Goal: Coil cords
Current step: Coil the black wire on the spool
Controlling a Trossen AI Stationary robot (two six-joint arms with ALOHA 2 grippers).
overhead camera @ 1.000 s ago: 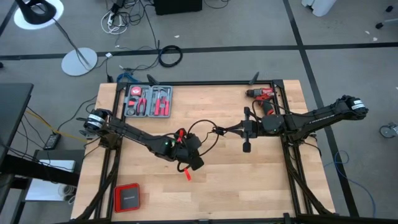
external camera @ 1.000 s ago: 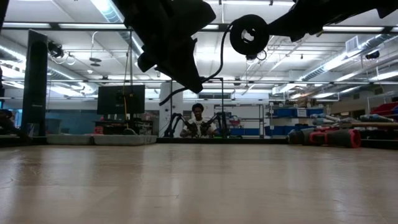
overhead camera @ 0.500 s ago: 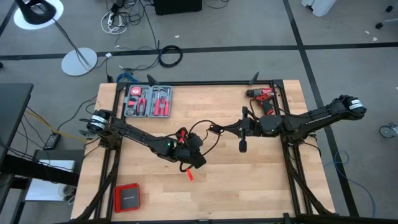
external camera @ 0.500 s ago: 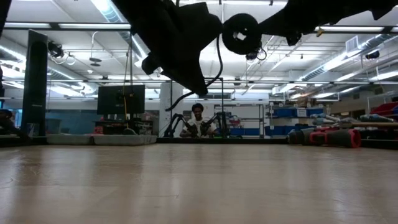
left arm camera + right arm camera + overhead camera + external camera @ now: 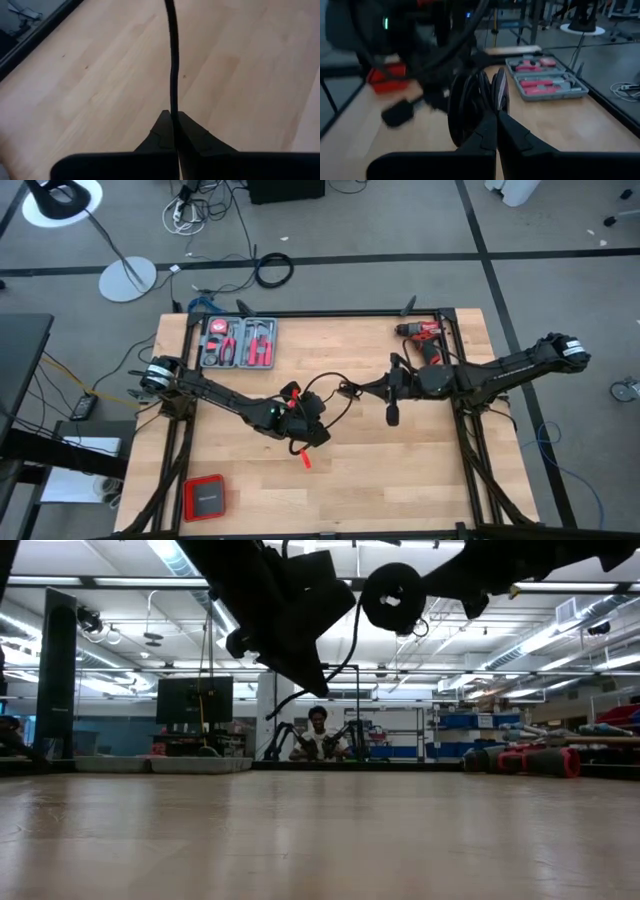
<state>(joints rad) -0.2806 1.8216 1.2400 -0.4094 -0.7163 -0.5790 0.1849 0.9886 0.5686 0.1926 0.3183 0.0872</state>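
Cord: We find the thin black flexible cord held up off the table near its middle, strung between the two arms, with a loop rising between them in the high view. In the left wrist view it runs as a single straight strand away from the fingertips.
Left gripper: We note the left gripper near the table's centre, its fingers closed tight on the cord, which passes right between the tips.
Right gripper: The right gripper reaches in from the right, just beside the left one, also raised. Its fingers are pressed together; coiled turns of the cord sit at the tips, so we judge it is gripping the cord.
Table: We record a light wooden tabletop with a dark frame; in the low view its surface lies bare beneath both arms.
Other items: A grey open tool case with red-handled tools sits at the far left corner; a red drill at the far right; a small red flat box at the near left edge.
Room: A person sits well behind the table.
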